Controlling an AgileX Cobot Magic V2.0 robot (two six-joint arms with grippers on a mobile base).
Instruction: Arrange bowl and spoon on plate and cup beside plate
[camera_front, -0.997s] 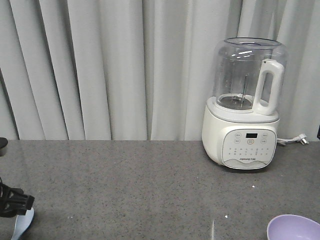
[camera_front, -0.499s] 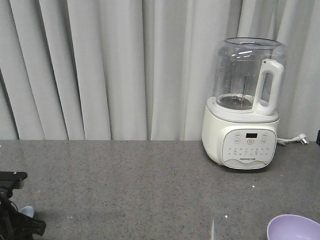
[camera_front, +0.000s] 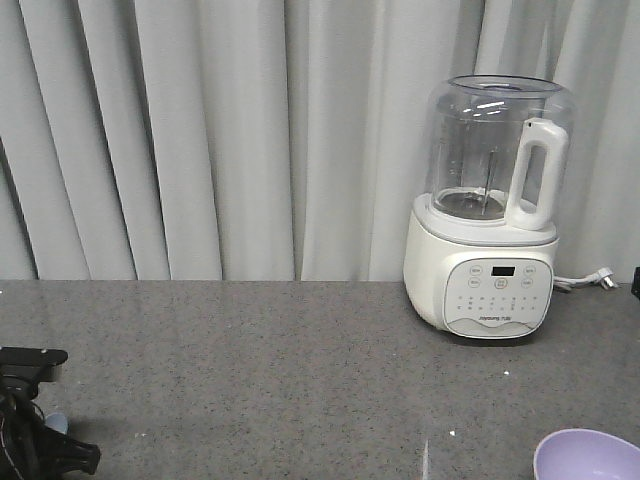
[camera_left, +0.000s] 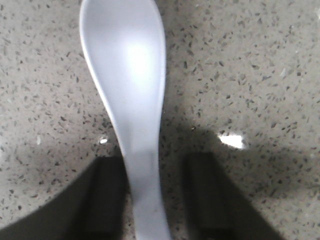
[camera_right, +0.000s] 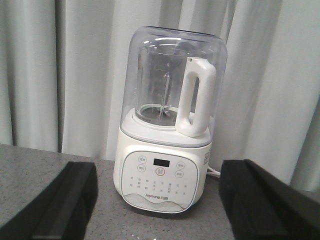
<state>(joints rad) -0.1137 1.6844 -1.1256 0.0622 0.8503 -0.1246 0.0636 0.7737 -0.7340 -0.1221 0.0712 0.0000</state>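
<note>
Spoon (camera_left: 132, 100) is lying flat on the counter (camera_left: 260, 75), handle running between the left gripper's (camera_left: 156, 167) jaws, which are standing open, not pinching it. Right gripper (camera_right: 158, 175) is hanging wide open, blender (camera_right: 167, 150) framed beyond its jaws. Bowl (camera_front: 590, 455) is sitting well apart from the left jaws.

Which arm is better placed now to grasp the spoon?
Left. The left pincer stands open astride the handle of the spoon; the right pincer faces the blender, with no spoon in its view.
</note>
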